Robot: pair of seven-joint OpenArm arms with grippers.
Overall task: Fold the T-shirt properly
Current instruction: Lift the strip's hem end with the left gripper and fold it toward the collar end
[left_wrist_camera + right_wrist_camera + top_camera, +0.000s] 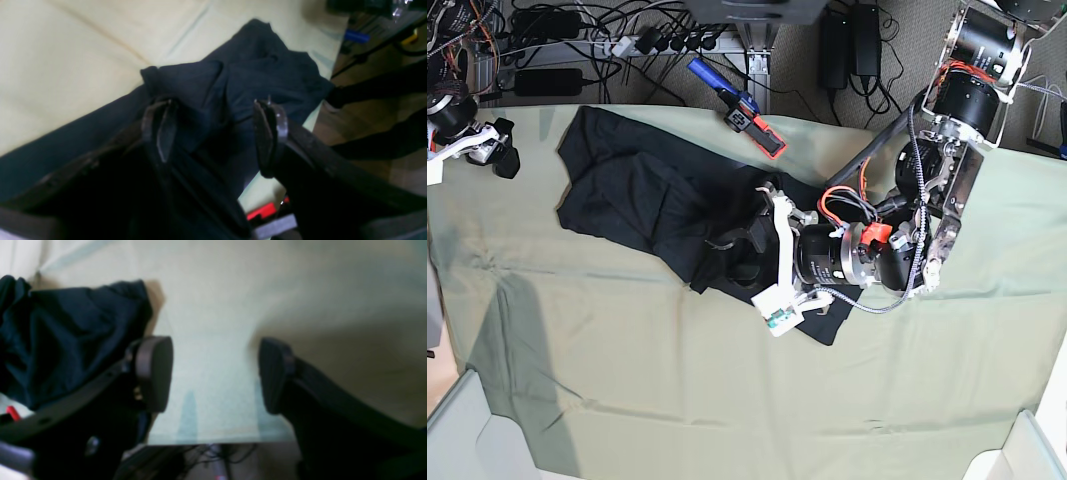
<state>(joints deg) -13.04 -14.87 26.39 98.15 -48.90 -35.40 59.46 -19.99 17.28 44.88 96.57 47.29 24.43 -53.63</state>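
Lying bunched between spread left fingers (267,133), T-shirt (253,70)

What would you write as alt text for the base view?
Seen from above, a crumpled black T-shirt lies on a pale green table sheet. The left gripper hovers open over its middle; the right gripper is moving at the upper left.

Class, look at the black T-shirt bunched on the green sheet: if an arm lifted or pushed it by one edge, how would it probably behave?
The T-shirt would probably go floppy: it already lies in soft folds and creases. Lifted by one edge, the rest would likely hang and drag over the green sheet. Pushed, it would likely bunch up, not slide as one piece, and would not roll.
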